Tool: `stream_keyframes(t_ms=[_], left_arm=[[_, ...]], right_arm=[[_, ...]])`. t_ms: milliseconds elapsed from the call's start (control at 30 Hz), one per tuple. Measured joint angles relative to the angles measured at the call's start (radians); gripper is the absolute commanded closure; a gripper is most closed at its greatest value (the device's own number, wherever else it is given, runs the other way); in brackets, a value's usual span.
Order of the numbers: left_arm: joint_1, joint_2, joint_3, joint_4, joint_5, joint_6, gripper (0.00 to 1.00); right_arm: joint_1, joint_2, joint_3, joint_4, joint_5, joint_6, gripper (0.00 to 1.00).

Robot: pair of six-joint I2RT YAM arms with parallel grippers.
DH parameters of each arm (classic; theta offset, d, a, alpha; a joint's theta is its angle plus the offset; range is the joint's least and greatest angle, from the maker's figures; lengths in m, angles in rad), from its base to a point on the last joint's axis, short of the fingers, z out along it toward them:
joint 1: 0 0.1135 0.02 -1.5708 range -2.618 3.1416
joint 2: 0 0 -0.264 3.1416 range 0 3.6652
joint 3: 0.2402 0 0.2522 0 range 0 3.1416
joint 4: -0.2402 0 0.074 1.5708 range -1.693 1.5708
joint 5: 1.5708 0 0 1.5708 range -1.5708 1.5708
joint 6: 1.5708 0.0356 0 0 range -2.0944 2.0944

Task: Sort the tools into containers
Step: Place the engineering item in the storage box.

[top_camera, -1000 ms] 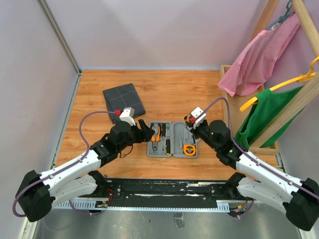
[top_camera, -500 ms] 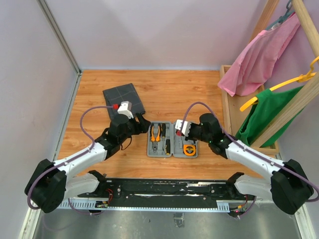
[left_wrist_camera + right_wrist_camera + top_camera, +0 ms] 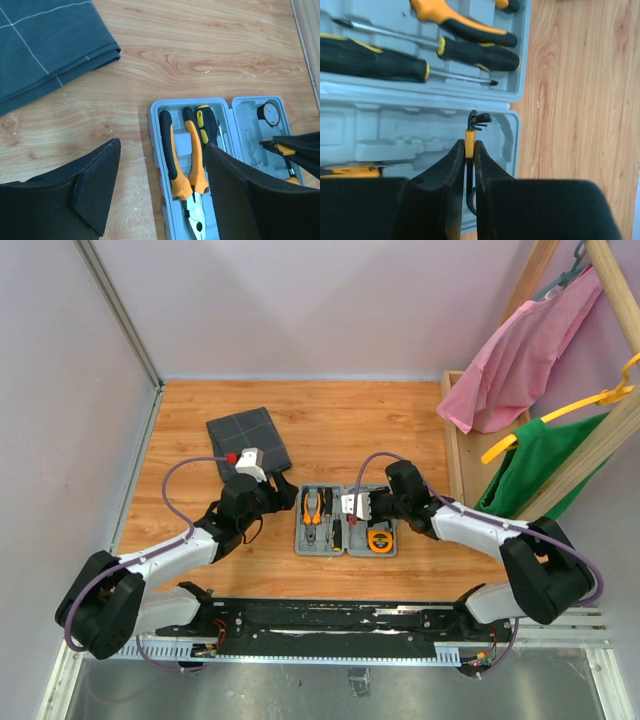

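nearest me, at 6 o'clock, the black rail [image 3: 330, 615] carries both arm bases. just past it the grey case [image 3: 300, 548] lies open on the wooden table [image 3: 350, 430], close to the table's near edge.

the left gripper [image 3: 164, 143] hangs at the case's 9 o'clock side, jaws apart with nothing between them. its own camera looks through the gap onto the pliers [image 3: 182, 165] in the left half and shows only one black-and-yellow handle beside them. the right wrist camera shows the two screwdrivers [image 3: 375, 62] side by side, handles at opposite ends.

the right gripper [image 3: 468, 147] is clamped on the small orange bit holder [image 3: 468, 136], with black bent keys poking past the fingertips, over the case's right half. i cannot tell whether it touches the moulding. overhead, that grip is hidden under the wrist camera.

overhead i see the round orange piece [image 3: 378, 540] at the near end of the right half. the left wrist view shows instead a black ring [image 3: 270, 114] with a pale face at the far end.

farther out, the dark folded cloth lies flat at 11 o'clock from the case, with a strip of wood between them. the side wall [image 3: 80, 440] closes 9 o'clock. a wooden crate [image 3: 455, 440] with pink cloth [image 3: 520, 360] and green cloth [image 3: 530, 470] crowds 3 o'clock. open wood runs from the case to the back wall [image 3: 300, 310] at 12.
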Motion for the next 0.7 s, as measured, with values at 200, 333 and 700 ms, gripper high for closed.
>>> stream_keyframes(t_ms=[200,333,700], left_arm=[[0.0,0.0,-0.004,0.008,-0.014,0.01,0.28],[0.0,0.0,-0.005,0.009,-0.019,0.012,0.28],[0.0,0.004,-0.005,0.016,-0.022,0.013,0.28]], right_arm=[[-0.07,0.101,0.027,0.043,-0.027,-0.093,0.93],[-0.079,0.158,0.061,0.064,-0.04,-0.141,0.93],[-0.086,0.232,0.08,0.084,-0.045,-0.254,0.89]])
